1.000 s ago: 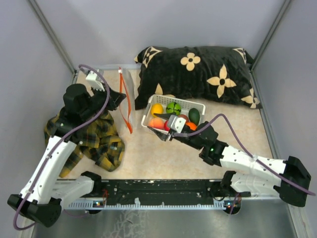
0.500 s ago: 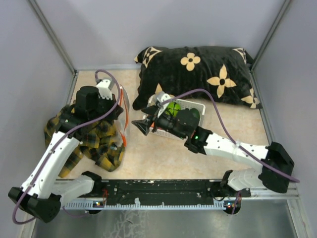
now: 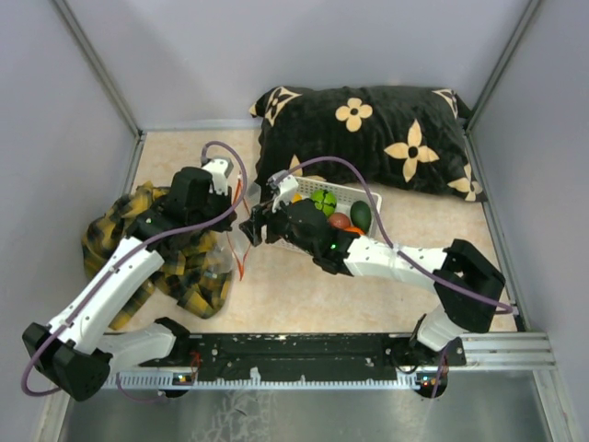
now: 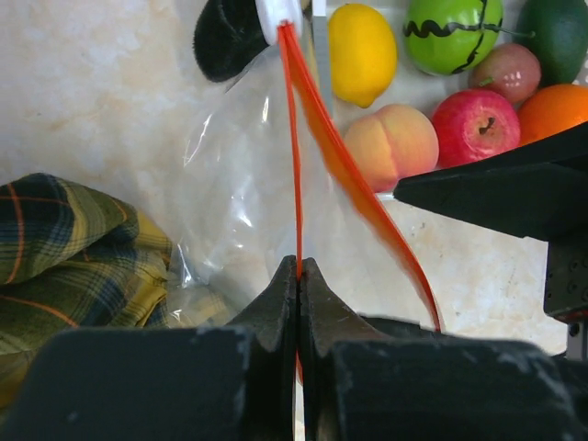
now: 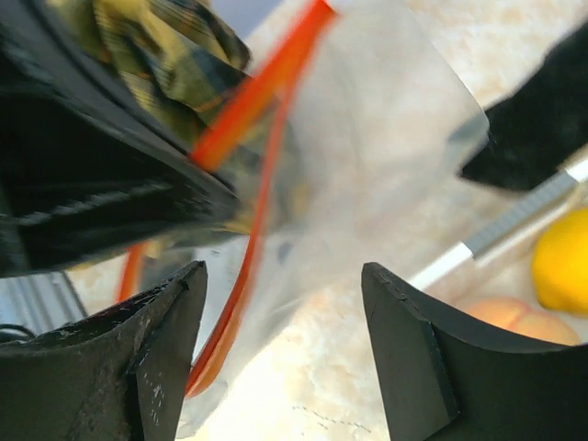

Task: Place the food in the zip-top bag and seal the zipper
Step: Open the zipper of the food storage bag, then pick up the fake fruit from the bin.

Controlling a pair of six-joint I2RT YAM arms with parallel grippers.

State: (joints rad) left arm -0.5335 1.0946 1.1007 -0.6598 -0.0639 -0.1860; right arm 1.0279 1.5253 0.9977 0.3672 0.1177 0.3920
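My left gripper point(image 4: 300, 276) is shut on one side of the red-orange zipper point(image 4: 294, 138) of the clear zip-top bag point(image 4: 234, 197), holding it up; the other zipper side point(image 4: 363, 188) bows away, so the mouth gapes. In the top view the left gripper point(image 3: 230, 219) and bag point(image 3: 227, 253) are left of the basket. My right gripper point(image 3: 250, 228) is open and empty at the bag mouth; the bag point(image 5: 367, 119) and zipper point(image 5: 257, 87) show between its jaws point(image 5: 283, 271). The yellow point(image 4: 361, 50), striped green point(image 4: 452, 32), brown point(image 4: 510, 72), dark green point(image 4: 556, 32), peach point(image 4: 390, 144), red point(image 4: 476, 124) and orange point(image 4: 553, 110) fruits lie beyond the bag.
The white lattice basket point(image 3: 346, 191) holds the fruits in front of a black flowered pillow point(image 3: 368, 129). A yellow plaid cloth point(image 3: 115, 244) lies bunched at the left under my left arm. Grey walls close in the sides and back.
My right gripper has swung left from over the basket to the bag mouth. My left gripper has lowered the bag.
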